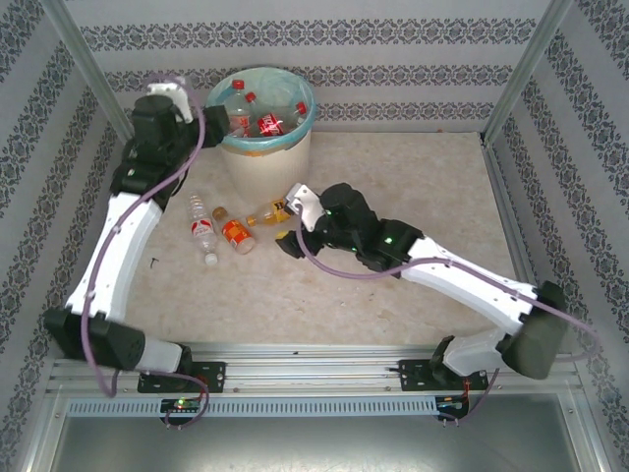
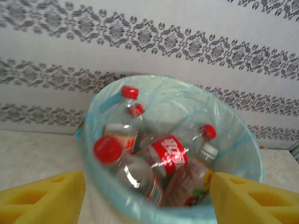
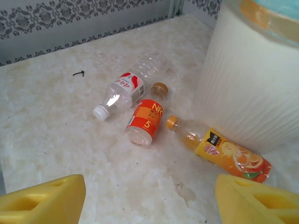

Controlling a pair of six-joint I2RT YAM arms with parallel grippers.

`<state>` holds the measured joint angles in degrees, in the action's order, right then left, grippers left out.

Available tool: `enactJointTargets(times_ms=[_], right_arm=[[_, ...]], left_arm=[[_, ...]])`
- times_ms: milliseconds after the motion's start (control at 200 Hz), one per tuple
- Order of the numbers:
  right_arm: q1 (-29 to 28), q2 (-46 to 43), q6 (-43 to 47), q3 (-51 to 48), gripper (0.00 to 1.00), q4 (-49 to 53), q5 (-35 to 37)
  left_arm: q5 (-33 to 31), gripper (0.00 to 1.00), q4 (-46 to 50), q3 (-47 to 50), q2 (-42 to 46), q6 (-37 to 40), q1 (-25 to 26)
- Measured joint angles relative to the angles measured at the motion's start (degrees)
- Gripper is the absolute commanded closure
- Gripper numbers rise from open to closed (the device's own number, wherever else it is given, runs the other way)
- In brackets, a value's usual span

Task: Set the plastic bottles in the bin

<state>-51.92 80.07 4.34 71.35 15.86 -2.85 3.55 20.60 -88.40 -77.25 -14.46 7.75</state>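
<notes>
Because its jaws stand well apart and hold nothing, the left tool [image 2: 147, 193] hangs over the bin [image 2: 243, 158], I judge, as the place for dropping; several bottles [image 2: 168, 156] lie inside, just below it. The right tool [image 3: 149, 196] is also open and empty, well above the counter [image 3: 56, 140], probably to pick. Ahead of it lie the juice bottle [image 3: 224, 151], touching the bin's wall, the orange-label bottle [image 3: 145, 121] just beside it, and the white-capped bottle [image 3: 124, 91] behind.

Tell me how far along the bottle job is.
Done: several bottles lie in the bin. In hand: nothing; left jaws open and empty by the bin, right jaws open over the table. Remaining: three beside the bin: white-capped bottle, orange-labelled bottle, orange juice bottle.
</notes>
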Motion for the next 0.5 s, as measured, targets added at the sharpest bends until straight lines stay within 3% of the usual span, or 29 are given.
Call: enactJointTargets(times_ms=[255, 500], right_arm=[[-2.56, 16.11, -4.07, 11.39, 0.28, 0.5, 2.93], [-6.08, 32.0, -8.44, 25.22, 0.27, 2.16, 7.34]], left_arm=[[-7.76, 0.25, 3.89, 17.64, 23.34, 2.27, 0.0], [-15.52, 0.22, 10.01, 34.58, 37.64, 2.97, 0.0]])
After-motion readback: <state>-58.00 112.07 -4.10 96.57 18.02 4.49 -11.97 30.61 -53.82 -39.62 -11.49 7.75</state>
